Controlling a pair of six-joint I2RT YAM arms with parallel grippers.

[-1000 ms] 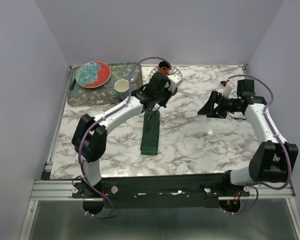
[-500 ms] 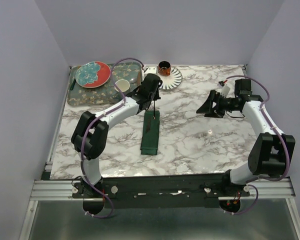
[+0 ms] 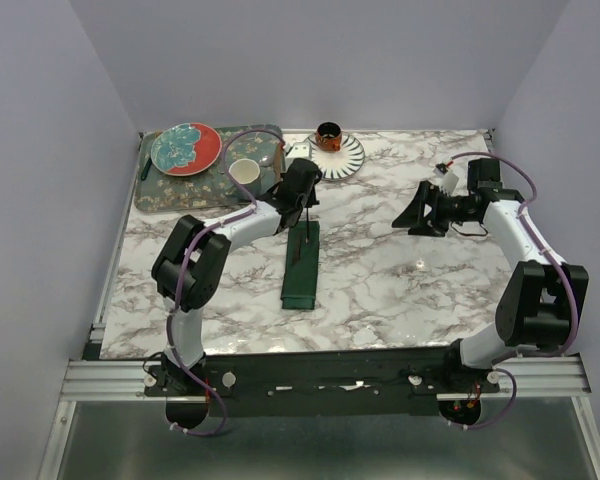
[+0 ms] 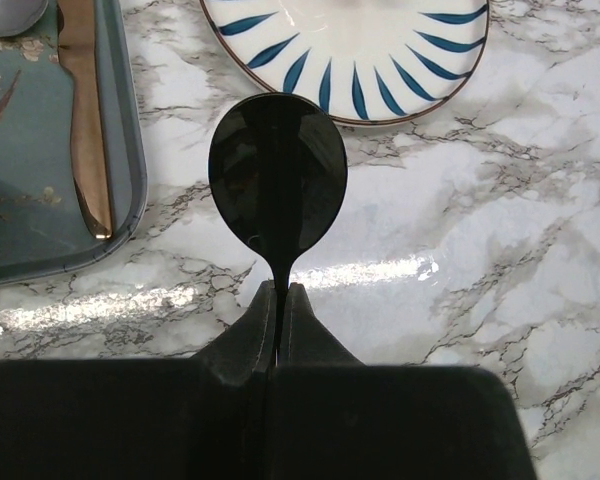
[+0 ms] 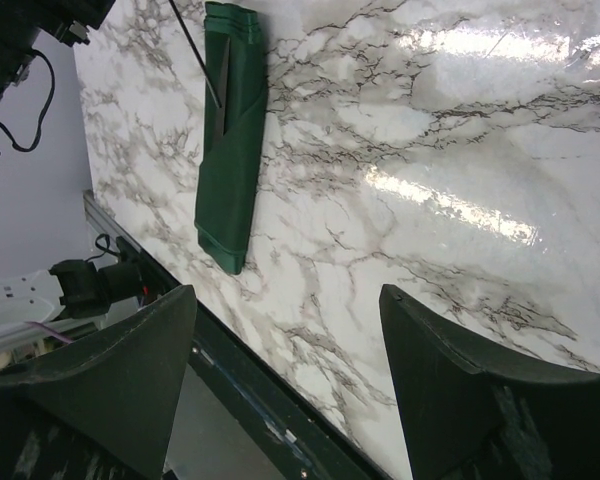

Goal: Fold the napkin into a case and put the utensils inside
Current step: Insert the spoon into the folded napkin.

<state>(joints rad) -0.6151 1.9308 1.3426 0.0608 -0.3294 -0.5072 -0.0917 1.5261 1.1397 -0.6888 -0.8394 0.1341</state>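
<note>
The case (image 3: 302,268) lay folded, long and narrow, in the middle of the marble table (image 3: 410,285), its mouth at the far end. Far left sat the tray (image 3: 152,196), which I was not touching. My left claw (image 4: 277,298) was pinched fully shut on the neck of a black utensil (image 4: 277,160). Its rounded end jutted past my fingertips and looked more like a spoon's bowl than a fork. Over the last second I had swung that claw back from beside the striped plate (image 3: 346,157), leftward and nearer, so the handle now slanted down to the case's mouth, where a dark strip already showed. I judged the handle's end to be at the pocket or just inside it, leaving me to slide it deeper and let go. My right claw (image 5: 288,300) hung spread wide on nothing, well apart from the case and barely shifted
</note>
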